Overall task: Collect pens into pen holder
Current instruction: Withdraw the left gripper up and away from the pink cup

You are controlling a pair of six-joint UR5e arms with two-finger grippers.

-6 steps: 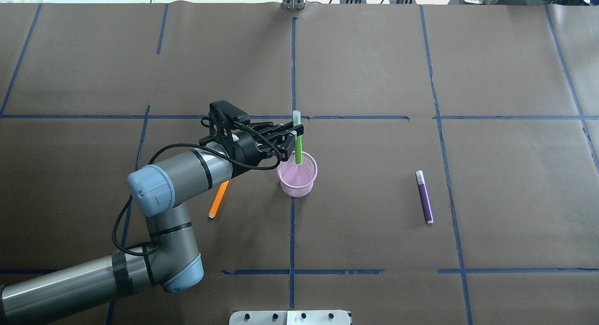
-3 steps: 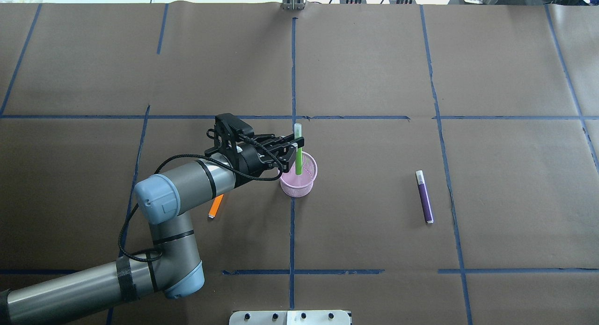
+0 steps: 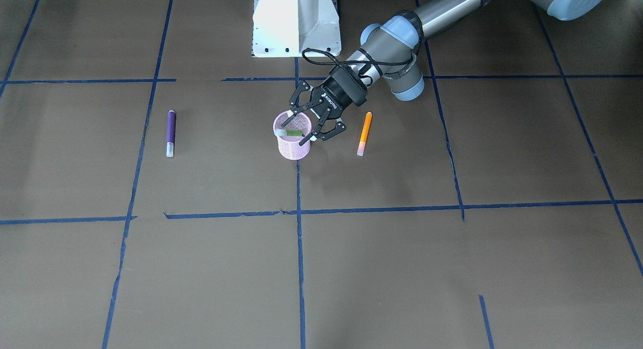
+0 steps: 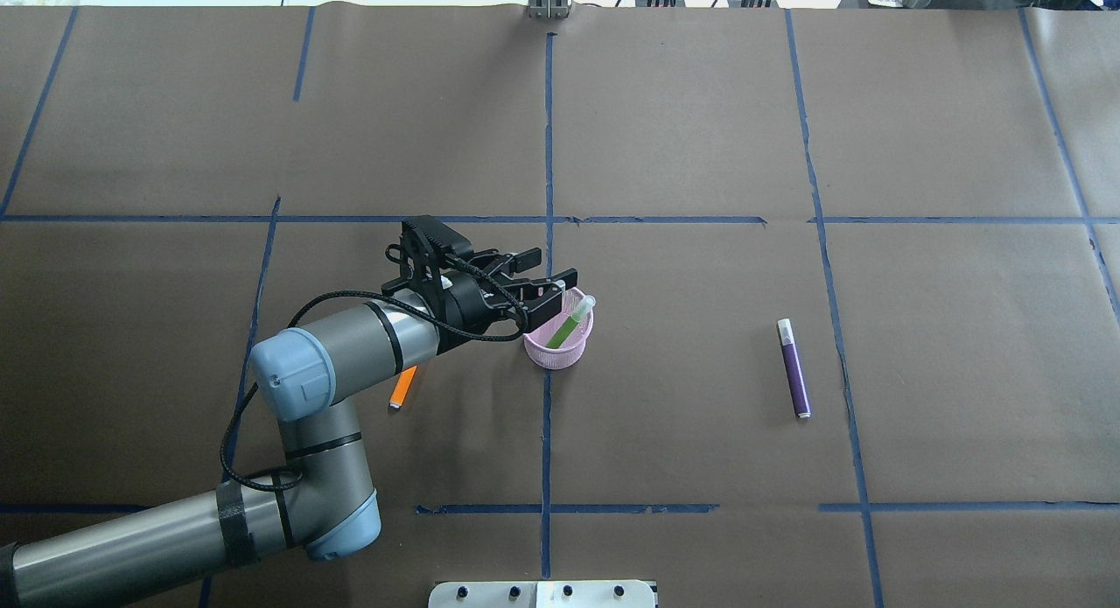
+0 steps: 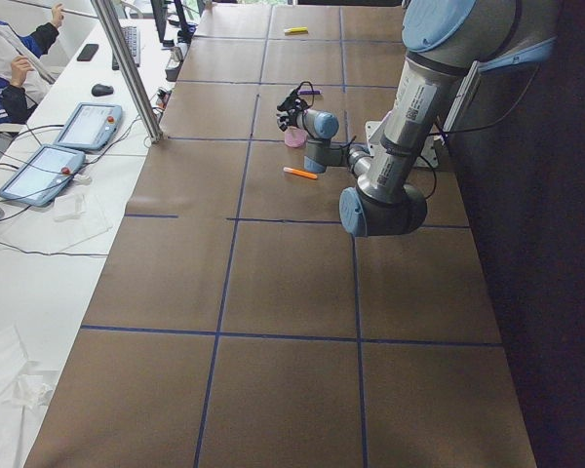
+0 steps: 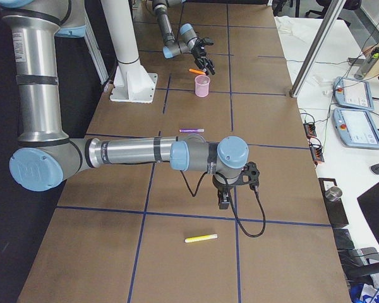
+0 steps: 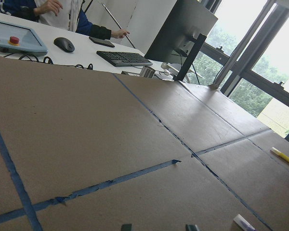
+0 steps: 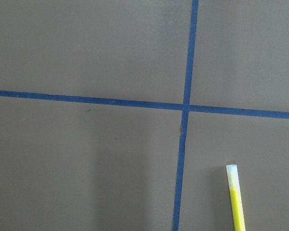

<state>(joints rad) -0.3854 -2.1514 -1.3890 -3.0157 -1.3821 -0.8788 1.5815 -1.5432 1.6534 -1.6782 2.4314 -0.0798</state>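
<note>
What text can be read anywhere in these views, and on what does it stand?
"ROBOTIQ": white lettering on the body of the left gripper, front-facing view.
Lettering on the left arm, exterior left view: too small to read.
Lettering on the right arm, exterior right view: too blurred to read.

Green pen [image 3: 293, 133] leans in pen holder [image 3: 291, 149] (left gripper [image 3: 300, 126] spread).

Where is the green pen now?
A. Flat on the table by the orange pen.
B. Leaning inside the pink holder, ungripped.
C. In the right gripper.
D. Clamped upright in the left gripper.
B: the green pen leans inside the pen holder, cap end over the rim; the left gripper beside it has its jaws spread.
</note>
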